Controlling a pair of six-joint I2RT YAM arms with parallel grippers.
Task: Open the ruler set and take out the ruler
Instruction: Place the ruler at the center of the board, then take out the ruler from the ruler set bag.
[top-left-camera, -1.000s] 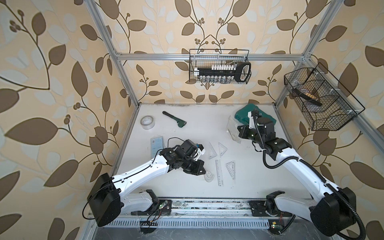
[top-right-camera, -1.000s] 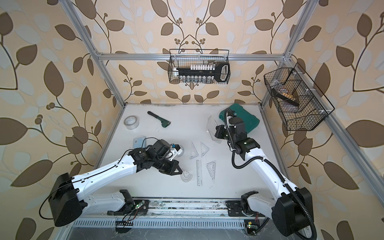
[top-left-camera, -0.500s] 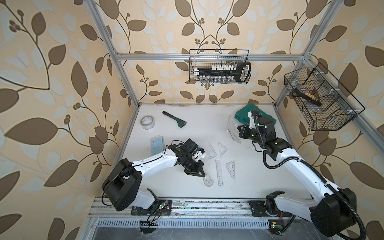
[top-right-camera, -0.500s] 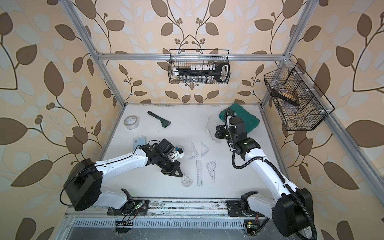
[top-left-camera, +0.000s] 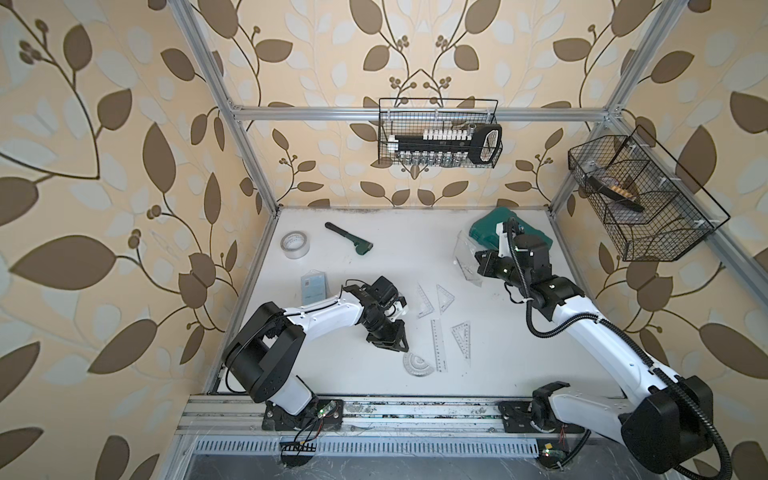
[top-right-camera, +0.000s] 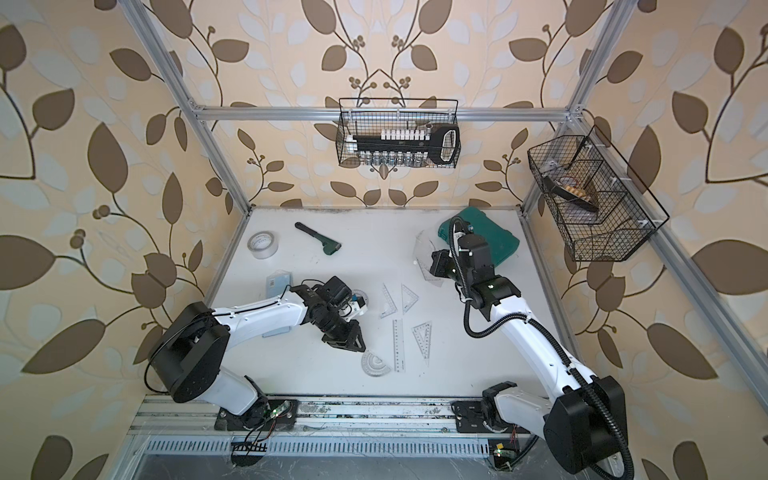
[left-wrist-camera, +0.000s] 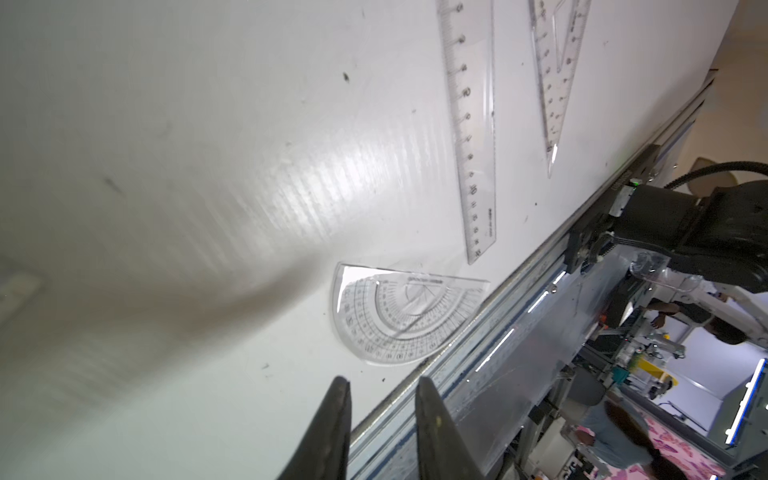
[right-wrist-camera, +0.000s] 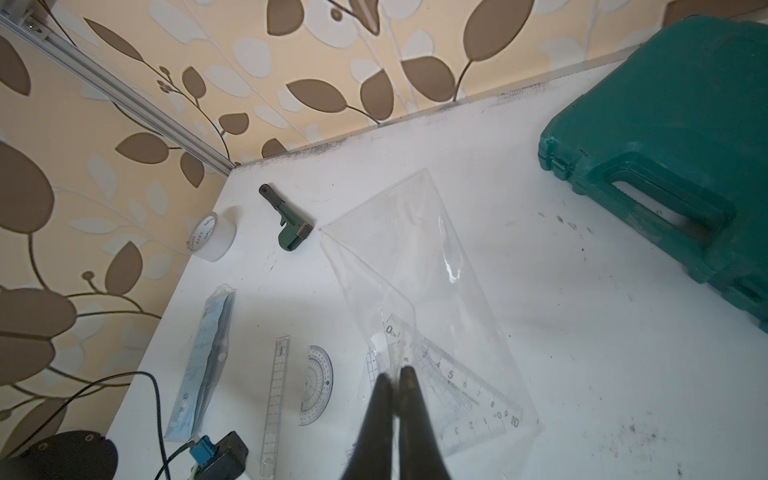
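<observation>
Over the white tabletop (top-left-camera: 519, 353) between leafy walls (top-left-camera: 124, 166), left jaws apart, right jaws tight on clear pouch (right-wrist-camera: 415, 257).

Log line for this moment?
left gripper open, empty, near protractor | right gripper shut on pouch | ruler out, on table

Protractor (left-wrist-camera: 405, 320): I read it as clear hard plastic, glossy, just ahead of my left gripper (left-wrist-camera: 382, 384).
Ruler (left-wrist-camera: 469, 124): same clear plastic, smooth, a little farther out from that gripper.
Pouch (right-wrist-camera: 415, 257): thin clear film, shiny and creased, pinched in my right gripper (right-wrist-camera: 397, 376).
Table (left-wrist-camera: 208, 145): white, faintly ribbed, dull sheen, scuffed.
Case (right-wrist-camera: 665, 145): green moulded plastic, matt, near my right gripper.
</observation>
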